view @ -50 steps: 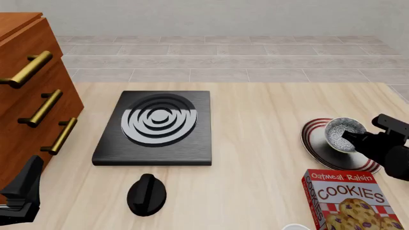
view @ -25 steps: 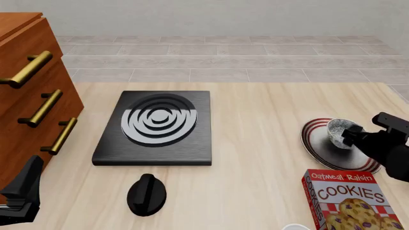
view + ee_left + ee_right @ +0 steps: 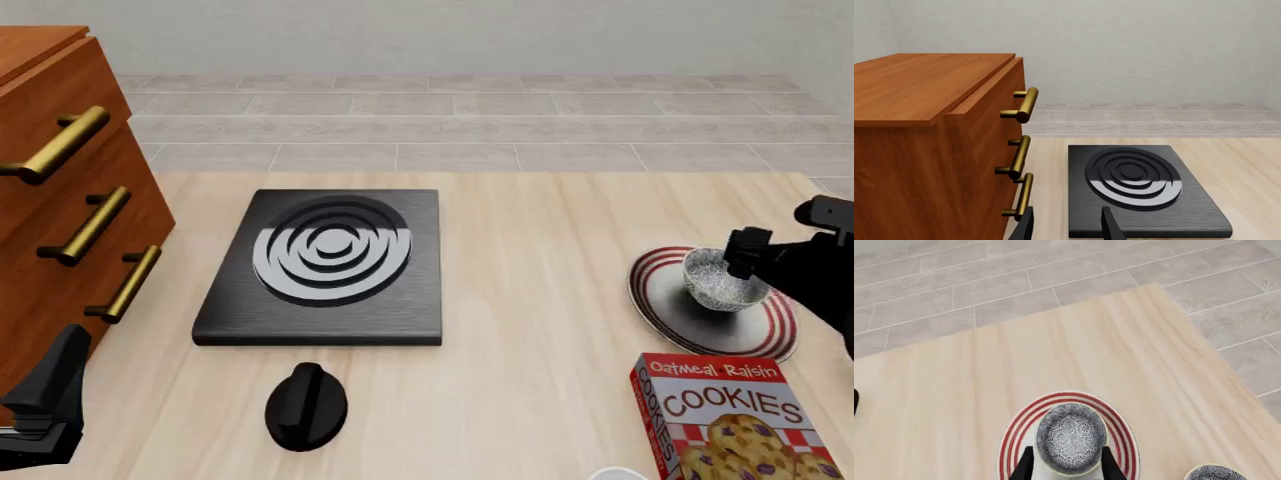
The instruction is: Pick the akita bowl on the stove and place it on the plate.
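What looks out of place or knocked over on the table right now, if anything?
Nothing stands out. The akita bowl sits upright on the plate, the stove is bare, and the cookies box lies undisturbed. The right end effector is by the bowl.

L arm sits low at the near-left corner of the front view, only its dark wrist and left gripper [image 3: 47, 400] showing, well back from the work area. In the left wrist view its two fingertips [image 3: 1026, 227] stand apart w/ nothing between them, pointing forward and level.

R arm comes in from the right edge, wrist angled down. Right gripper [image 3: 742, 262] is spread, fingertips [image 3: 1023, 467] by the akita bowl [image 3: 1071, 438]; contact w/ the rim is hard to judge, prob. just clear of it.
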Robot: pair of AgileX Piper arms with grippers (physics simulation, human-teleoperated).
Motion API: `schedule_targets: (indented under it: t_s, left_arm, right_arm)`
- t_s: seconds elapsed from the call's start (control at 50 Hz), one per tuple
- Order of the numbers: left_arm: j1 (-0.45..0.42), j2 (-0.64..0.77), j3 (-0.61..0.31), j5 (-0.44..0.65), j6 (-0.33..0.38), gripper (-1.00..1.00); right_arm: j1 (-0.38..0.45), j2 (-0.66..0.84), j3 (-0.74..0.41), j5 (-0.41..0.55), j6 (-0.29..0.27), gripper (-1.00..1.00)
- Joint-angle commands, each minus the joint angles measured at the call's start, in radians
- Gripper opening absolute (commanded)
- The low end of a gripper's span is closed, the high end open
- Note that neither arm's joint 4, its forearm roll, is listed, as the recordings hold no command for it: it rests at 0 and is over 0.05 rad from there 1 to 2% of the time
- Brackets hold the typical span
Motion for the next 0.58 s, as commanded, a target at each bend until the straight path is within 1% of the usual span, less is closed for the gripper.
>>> schedule_targets:
  t_s: [0.02, 0.04, 0.08, 0.12, 0.16, 0.18, 0.22, 0.24, 0.3, 0.34, 0.38, 0.44, 0.46, 0.5, 0.52, 0.54, 0.56, 0.58]
  left_arm:
    - [0.000, 0.000, 0.000, 0.000, 0.000, 1.00]
    - [0.000, 0.000, 0.000, 0.000, 0.000, 1.00]
    - [0.000, 0.000, 0.000, 0.000, 0.000, 1.00]
    - [0.000, 0.000, 0.000, 0.000, 0.000, 1.00]
    - [0.000, 0.000, 0.000, 0.000, 0.000, 1.00]
    - [0.000, 0.000, 0.000, 0.000, 0.000, 1.00]
    - [0.000, 0.000, 0.000, 0.000, 0.000, 1.00]
    - [0.000, 0.000, 0.000, 0.000, 0.000, 1.00]
    - [0.000, 0.000, 0.000, 0.000, 0.000, 1.00]
    - [0.000, 0.000, 0.000, 0.000, 0.000, 1.00]
    - [0.000, 0.000, 0.000, 0.000, 0.000, 1.00]
    - [0.000, 0.000, 0.000, 0.000, 0.000, 1.00]
    - [0.000, 0.000, 0.000, 0.000, 0.000, 1.00]
    - [0.000, 0.000, 0.000, 0.000, 0.000, 1.00]
    - [0.000, 0.000, 0.000, 0.000, 0.000, 1.00]
    - [0.000, 0.000, 0.000, 0.000, 0.000, 1.00]
    - [0.000, 0.000, 0.000, 0.000, 0.000, 1.00]
    - [0.000, 0.000, 0.000, 0.000, 0.000, 1.00]
  right_arm:
    - [0.071, -0.217, 0.029, 0.114, -0.038, 1.00]
    - [0.077, -0.239, 0.026, 0.130, -0.035, 1.00]
    - [0.098, -0.312, 0.029, 0.165, -0.069, 1.00]
    - [0.102, -0.332, 0.029, 0.182, -0.090, 1.00]
    - [0.109, -0.367, 0.026, 0.208, -0.079, 1.00]
    - [0.112, -0.390, 0.022, 0.226, -0.098, 1.00]
    - [0.121, -0.417, 0.030, 0.239, -0.116, 1.00]
    - [0.122, -0.431, 0.032, 0.246, -0.114, 1.00]
    - [0.138, -0.491, 0.036, 0.278, -0.128, 1.00]
    - [0.143, -0.535, 0.035, 0.297, -0.152, 1.00]
    - [0.142, -0.548, 0.024, 0.316, -0.181, 1.00]
    - [0.153, -0.614, 0.013, 0.345, -0.197, 1.00]
    - [0.154, -0.634, 0.011, 0.354, -0.217, 1.00]
    - [0.173, -0.691, 0.003, 0.380, -0.203, 1.00]
    - [0.197, -0.720, 0.004, 0.401, -0.216, 1.00]
    - [0.209, -0.733, 0.012, 0.407, -0.241, 1.00]
    - [0.209, -0.733, 0.012, 0.407, -0.241, 1.00]
    - [0.208, -0.744, 0.045, 0.394, -0.353, 1.00]
